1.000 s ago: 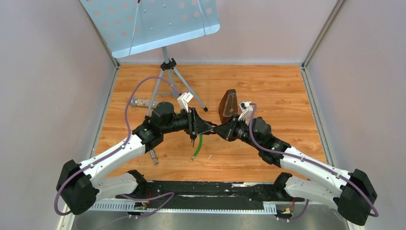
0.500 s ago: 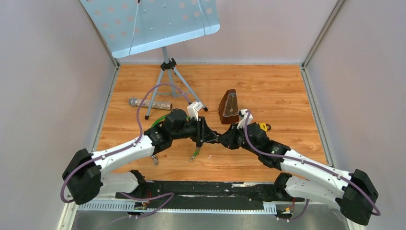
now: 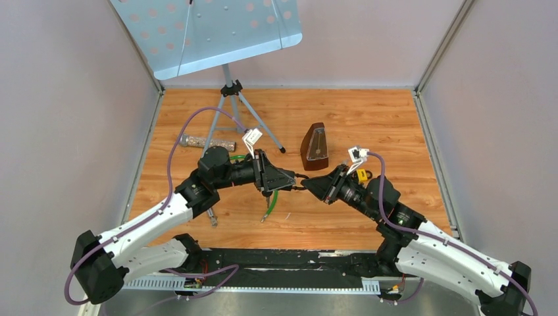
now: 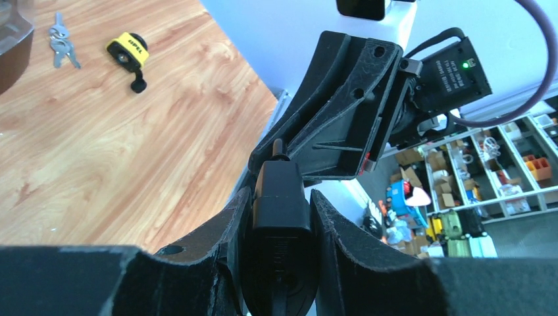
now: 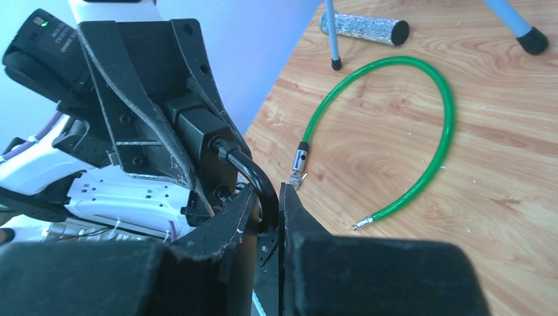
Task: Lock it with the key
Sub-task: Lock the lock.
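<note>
Above tabletop, left tool and right tool clamp black lock.

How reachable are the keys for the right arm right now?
Probably not yet. The right gripper is pinched on the shackle of the black padlock held by the left gripper. The keys lie in the open beside the yellow lock; it must release first.

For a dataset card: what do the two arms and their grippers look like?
The left arm and right arm have white shells with black joints; a purple cable loops along each. The left gripper and right gripper are black with wedge-shaped fingers and green-lit wrist modules.
</note>
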Tool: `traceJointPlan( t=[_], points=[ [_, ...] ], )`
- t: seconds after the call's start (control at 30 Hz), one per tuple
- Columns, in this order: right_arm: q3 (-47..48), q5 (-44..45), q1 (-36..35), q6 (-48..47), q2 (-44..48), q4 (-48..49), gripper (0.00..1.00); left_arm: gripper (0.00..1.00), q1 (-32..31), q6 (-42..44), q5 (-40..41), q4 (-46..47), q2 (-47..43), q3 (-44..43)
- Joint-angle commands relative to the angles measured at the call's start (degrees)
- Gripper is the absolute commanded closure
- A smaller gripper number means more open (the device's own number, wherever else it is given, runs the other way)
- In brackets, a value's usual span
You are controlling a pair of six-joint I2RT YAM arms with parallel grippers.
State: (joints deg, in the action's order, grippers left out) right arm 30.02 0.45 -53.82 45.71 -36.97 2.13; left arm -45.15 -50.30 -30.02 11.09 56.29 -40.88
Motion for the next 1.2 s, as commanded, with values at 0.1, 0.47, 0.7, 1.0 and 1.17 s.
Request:
traceJointPlan(
  t=[0.1, 0.47, 0.7, 1.0, 1.17],
  points=[
    [4.2, -8.0, 0.6, 4.3, -0.4, 6.3, 0.82, 1.0, 2.1, -5.3, -7.8, 8.1, -0.5, -4.2],
    [2.5, -18.5, 8.8, 3.6, 2.5, 6.4, 0.25, 1.0, 5.7, -6.7, -14.0, 7.3, -2.8, -7.2],
    [1.1, -27.2, 10.2, 8.3, 0.0, 15.6, 0.42, 1.0, 5.8, -7.3, -14.4, 7.5, -3.3, -7.7],
    [-1.3, -30.9, 10.2, 10.2, 0.6, 22.0, 0.75, 1.0, 6.4, -7.9, -14.3, 7.6, -3.3, -7.7],
    [-0.9, -30.7, 10.2, 9.3, -0.1, 22.3, 1.0, 1.0, 6.5, -9.0, -15.7, 8.8, -2.8, -7.5]
  ],
)
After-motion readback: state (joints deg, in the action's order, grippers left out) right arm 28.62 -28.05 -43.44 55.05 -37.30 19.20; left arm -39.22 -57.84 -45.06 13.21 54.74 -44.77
